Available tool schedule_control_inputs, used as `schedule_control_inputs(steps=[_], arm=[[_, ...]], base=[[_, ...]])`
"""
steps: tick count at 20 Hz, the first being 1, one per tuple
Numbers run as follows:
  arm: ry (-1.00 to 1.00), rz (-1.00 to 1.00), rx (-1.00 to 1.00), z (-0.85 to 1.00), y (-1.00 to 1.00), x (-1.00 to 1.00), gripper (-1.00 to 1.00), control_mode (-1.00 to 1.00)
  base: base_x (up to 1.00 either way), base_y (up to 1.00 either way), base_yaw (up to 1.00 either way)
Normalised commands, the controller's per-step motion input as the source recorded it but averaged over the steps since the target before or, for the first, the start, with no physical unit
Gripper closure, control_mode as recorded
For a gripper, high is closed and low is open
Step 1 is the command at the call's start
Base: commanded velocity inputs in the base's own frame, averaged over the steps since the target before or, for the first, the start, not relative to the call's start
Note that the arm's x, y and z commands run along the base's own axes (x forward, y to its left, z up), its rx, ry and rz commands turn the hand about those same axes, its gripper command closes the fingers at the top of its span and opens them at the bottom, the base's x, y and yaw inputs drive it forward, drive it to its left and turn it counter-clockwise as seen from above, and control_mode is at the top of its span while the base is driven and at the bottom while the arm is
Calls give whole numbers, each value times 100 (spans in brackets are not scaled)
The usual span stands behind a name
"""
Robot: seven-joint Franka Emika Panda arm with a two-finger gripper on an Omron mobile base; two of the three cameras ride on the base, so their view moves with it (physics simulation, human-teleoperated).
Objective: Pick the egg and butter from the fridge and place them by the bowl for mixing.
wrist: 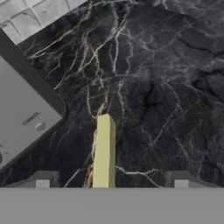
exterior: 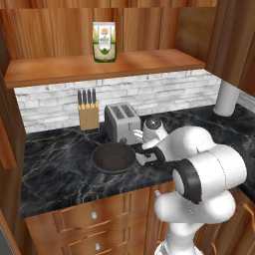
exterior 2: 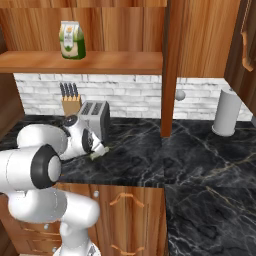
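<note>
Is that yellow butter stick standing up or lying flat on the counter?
Lying flat. In the hand view the butter stretches lengthwise along the black counter, between the tool's spread tips.

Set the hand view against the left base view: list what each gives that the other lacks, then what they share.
Hand view: the butter lying flat on the counter, between the fingertips of the open gripper, with a gap on each side.
Left base view: the bowl, the knife block, and the bag on the wooden shelf.
Both: the silver toaster, the black marble counter and the white brick wall.
</note>
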Motion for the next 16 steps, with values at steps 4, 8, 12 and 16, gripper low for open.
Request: schedule_control_inputs(steps=[4, 8, 12, 16], arm=[[-2, 0, 10, 100, -9, -100, -100, -100], [5, 0, 8, 100, -4, -100, -100, -100], [14, 0, 5, 100, 0, -100, -100, -100], [3, 0, 2, 100, -6, -100, -100, -100]], base=[[0, 0, 0], [0, 0, 0], [0, 0, 0], [0, 0, 0]])
